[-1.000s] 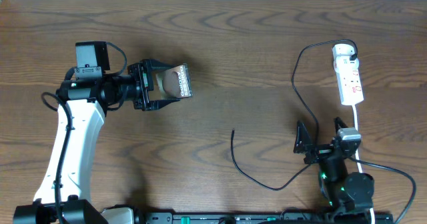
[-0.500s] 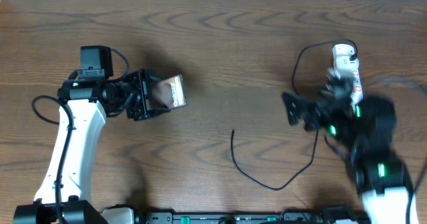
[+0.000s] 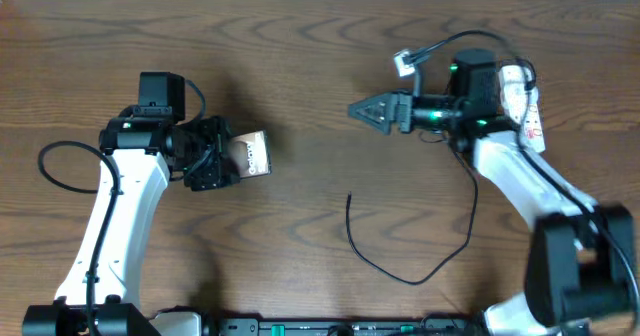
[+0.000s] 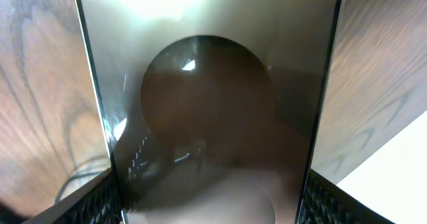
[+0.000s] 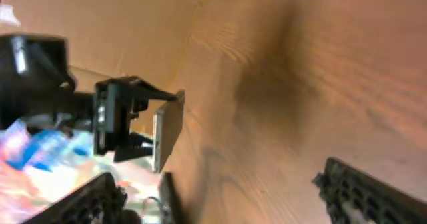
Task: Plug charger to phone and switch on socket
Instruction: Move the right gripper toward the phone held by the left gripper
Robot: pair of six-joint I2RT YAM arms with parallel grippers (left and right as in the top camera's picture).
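My left gripper (image 3: pixel 232 157) is shut on the phone (image 3: pixel 253 153) and holds it tilted above the table's left half. In the left wrist view the phone's glossy dark screen (image 4: pixel 207 111) fills the space between the fingers (image 4: pixel 100 201). The charger (image 3: pixel 349 216) lies loose on the table, its plug tip at the middle and its cable looping to the right. The socket (image 3: pixel 531 119), a white strip with red marks, lies at the far right, partly behind the right arm. My right gripper (image 3: pixel 363 111) hangs open over the far middle, pointing left, with nothing in it (image 5: pixel 233 197).
In the right wrist view the left gripper and the phone (image 5: pixel 167 131) appear edge-on across the wooden table (image 5: pixel 300 84). The strip's thick white cord (image 3: pixel 540 171) runs toward the front edge on the right.
The right arm has swung from the right side to the far middle, its gripper now pointing left. The left gripper has drawn back slightly with the phone, tilting it.
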